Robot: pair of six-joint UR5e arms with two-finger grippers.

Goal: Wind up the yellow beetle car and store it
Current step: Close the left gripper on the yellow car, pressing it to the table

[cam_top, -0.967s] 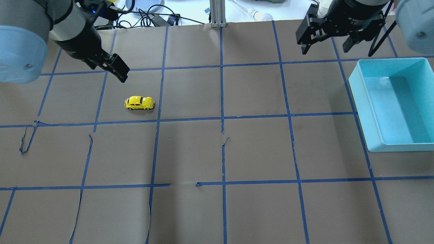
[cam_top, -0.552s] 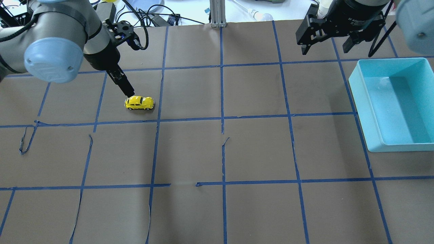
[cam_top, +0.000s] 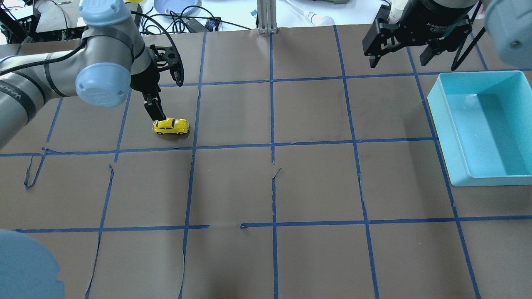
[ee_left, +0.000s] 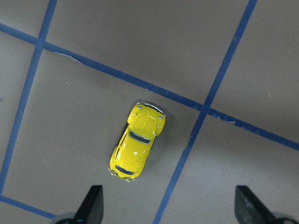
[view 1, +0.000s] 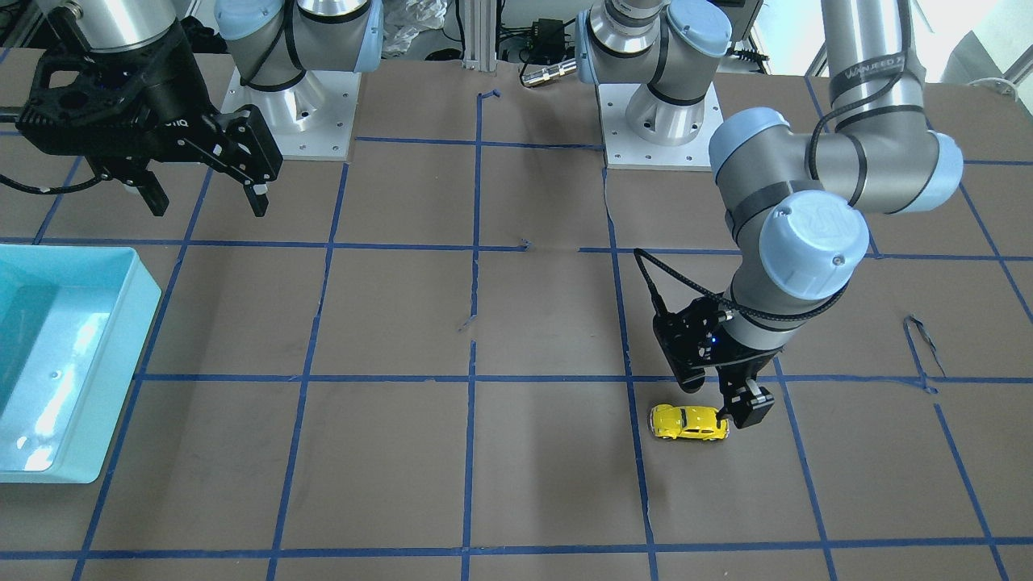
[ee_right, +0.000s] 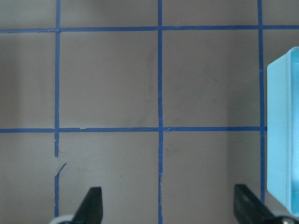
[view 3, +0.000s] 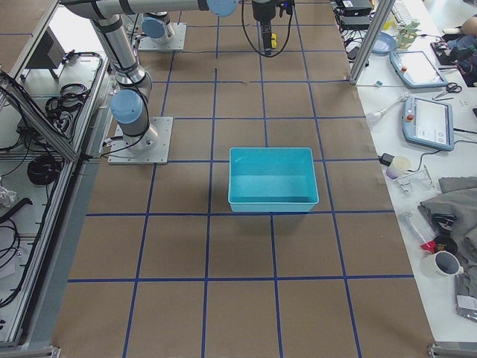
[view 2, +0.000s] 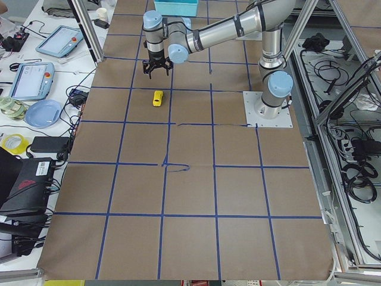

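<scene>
Pre-grasp step: the left tool point(ee_left: 169, 193), spread wide, hangs with the yellow beetle car point(ee_left: 138, 140) just ahead, nearer one finger; next it likely needs to centre, lower and pinch.

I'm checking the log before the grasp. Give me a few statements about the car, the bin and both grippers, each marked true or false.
1. The yellow beetle car stands on its wheels on the table. True.
2. The left gripper is shut on the car. False: it is open above the car.
3. The car lies in the blue bin. False: the bin is empty.
4. The right gripper is open and holds nothing. True.
</scene>
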